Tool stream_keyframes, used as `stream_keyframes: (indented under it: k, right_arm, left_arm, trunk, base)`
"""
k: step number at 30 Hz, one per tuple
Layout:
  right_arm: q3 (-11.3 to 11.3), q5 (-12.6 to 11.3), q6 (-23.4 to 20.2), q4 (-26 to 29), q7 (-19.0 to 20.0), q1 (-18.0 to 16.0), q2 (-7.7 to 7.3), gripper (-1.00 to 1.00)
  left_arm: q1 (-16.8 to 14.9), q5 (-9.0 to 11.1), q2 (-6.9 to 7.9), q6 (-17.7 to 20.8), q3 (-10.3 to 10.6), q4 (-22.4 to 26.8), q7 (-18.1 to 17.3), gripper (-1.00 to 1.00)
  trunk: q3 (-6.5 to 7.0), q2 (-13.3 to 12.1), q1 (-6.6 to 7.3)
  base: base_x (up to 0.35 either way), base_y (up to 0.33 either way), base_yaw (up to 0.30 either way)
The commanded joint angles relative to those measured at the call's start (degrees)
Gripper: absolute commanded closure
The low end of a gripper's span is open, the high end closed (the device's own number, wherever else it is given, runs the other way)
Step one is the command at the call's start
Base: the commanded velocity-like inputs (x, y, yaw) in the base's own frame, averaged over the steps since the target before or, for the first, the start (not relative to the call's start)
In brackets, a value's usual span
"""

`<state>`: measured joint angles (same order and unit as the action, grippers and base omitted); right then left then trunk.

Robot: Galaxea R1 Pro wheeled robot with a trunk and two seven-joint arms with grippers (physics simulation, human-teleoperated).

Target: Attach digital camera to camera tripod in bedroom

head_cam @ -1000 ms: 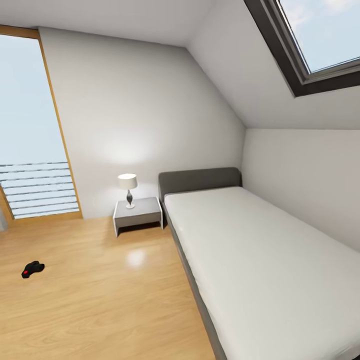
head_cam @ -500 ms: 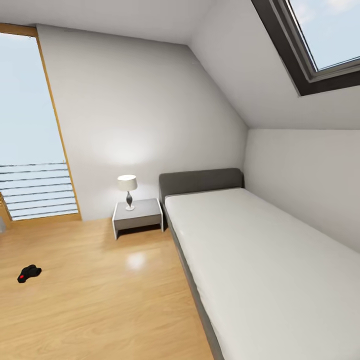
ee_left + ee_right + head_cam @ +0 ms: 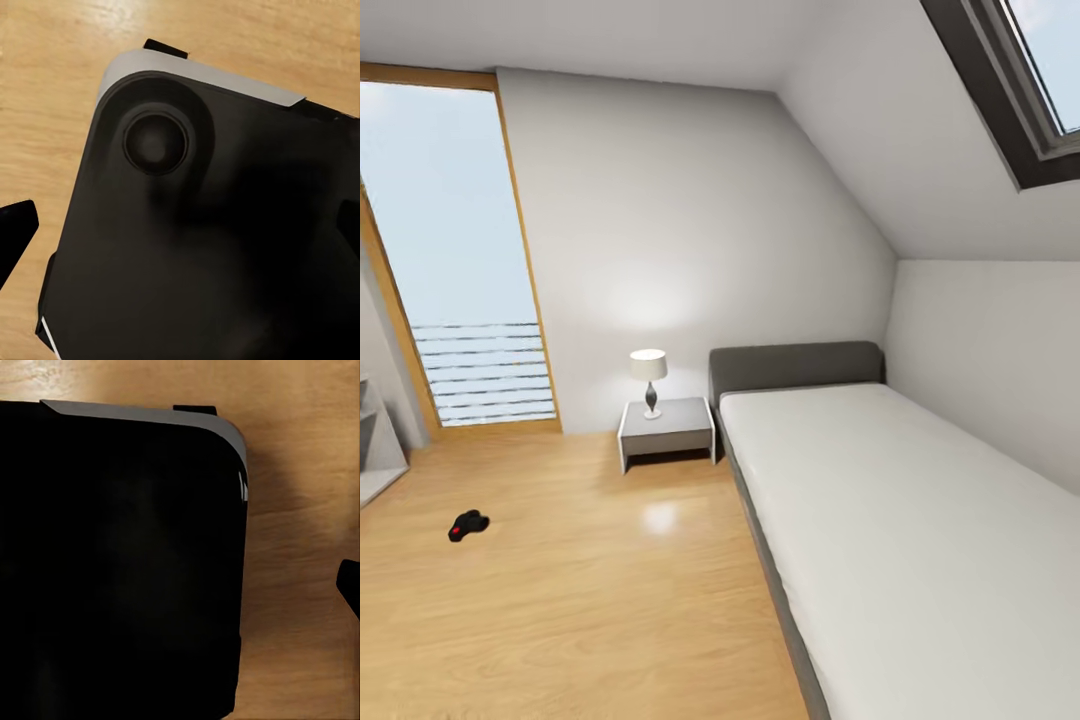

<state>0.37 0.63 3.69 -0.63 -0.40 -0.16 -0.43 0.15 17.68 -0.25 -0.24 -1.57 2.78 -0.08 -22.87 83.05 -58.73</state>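
The digital camera (image 3: 468, 525), small and black with a red button, lies on the light wood floor of the bedroom at the left, well away from the bed. The camera tripod is out of view. In the left wrist view my left gripper (image 3: 180, 229) hangs above the robot's black base (image 3: 195, 247); one dark fingertip (image 3: 16, 231) sits at the picture's edge, jaws wide apart and empty. My right gripper (image 3: 180, 585) also hangs over the base (image 3: 120, 562), with one fingertip (image 3: 349, 585) at the far edge, nothing held.
A grey-headboard bed (image 3: 920, 540) runs along the right wall. Beside it stands a white nightstand (image 3: 666, 432) with a lamp (image 3: 649, 380). A tall wood-framed window (image 3: 450, 260) is at the back left, and a grey shelf edge (image 3: 375, 455) at the far left.
The head view has swung left, so the whole picture has shifted right and the shelf edge has come in at the left. The camera on the floor has not moved.
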Motion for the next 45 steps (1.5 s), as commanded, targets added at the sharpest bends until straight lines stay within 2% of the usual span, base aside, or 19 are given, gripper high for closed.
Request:
stream_keyframes:
  k: [1,19,45]
  right_arm:
    - [0.0,0.1,0.3,-0.1,0.0,0.0,-0.03,-1.0]
    - [0.0,0.1,0.3,-0.1,0.0,0.0,-0.1,-1.0]
    - [0.0,0.1,0.3,-0.1,-0.1,0.0,-0.1,-1.0]
  left_arm:
    - [0.0,0.2,-0.01,0.0,-0.2,0.1,0.0,-1.0]
    - [0.0,0.2,-0.72,-0.1,-0.1,0.0,0.0,-1.0]
    - [0.0,0.5,-0.81,-0.1,-0.1,0.0,0.0,-1.0]
  trunk:
    - [-0.01,0.0,0.0]
    - [0.42,0.0,0.0]
    - [0.57,0.0,0.0]
  base:
    - [0.0,0.0,0.262]
    - [0.0,0.0,0.264]
    - [0.0,0.0,0.265]
